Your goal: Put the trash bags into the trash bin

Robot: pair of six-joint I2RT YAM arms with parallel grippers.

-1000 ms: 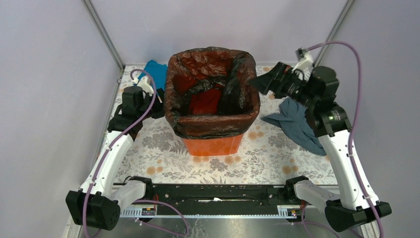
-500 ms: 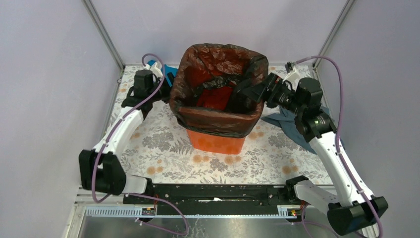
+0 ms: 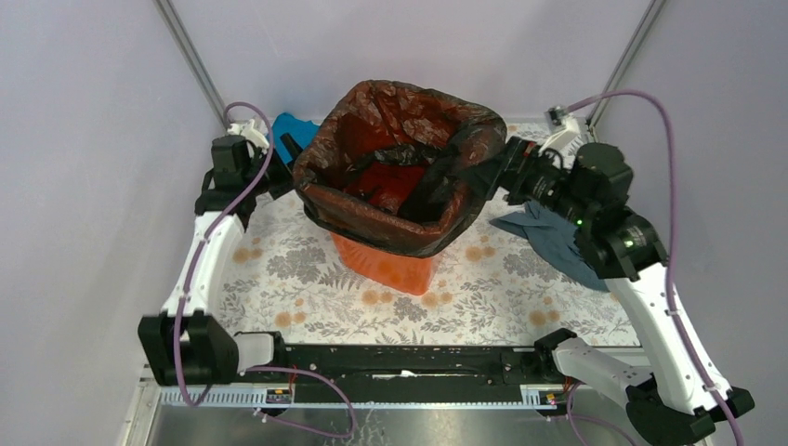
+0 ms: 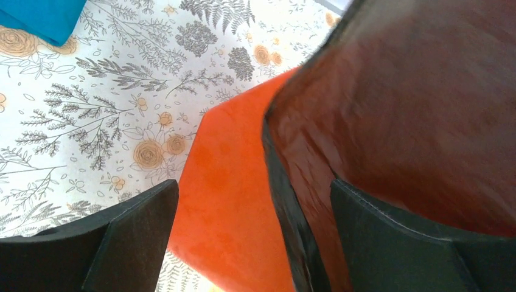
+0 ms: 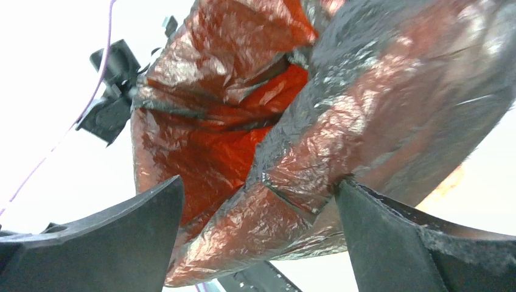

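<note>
Over the orange trash bin (image 3: 388, 269), a creased, shiny black bag (image 3: 358, 216)

The trash bin (image 3: 386, 267) stands upright in the middle of the tabletop (image 3: 307, 279). With the trash bag (image 3: 409, 107) puffed out over its rim, it fills most of the space between my two arms. I see bare tabletop in front of it, wide enough to pass. My left hand (image 4: 252, 188) is spread wide beside the bagged rim, with the teal cloth (image 3: 295, 130) just behind it. My right hand (image 5: 258, 182) is spread around a fold of bag, and the grey-blue cloth (image 3: 558, 237) lies under that arm. The bin's mouth is open, though loose folds crowd inside.
</note>
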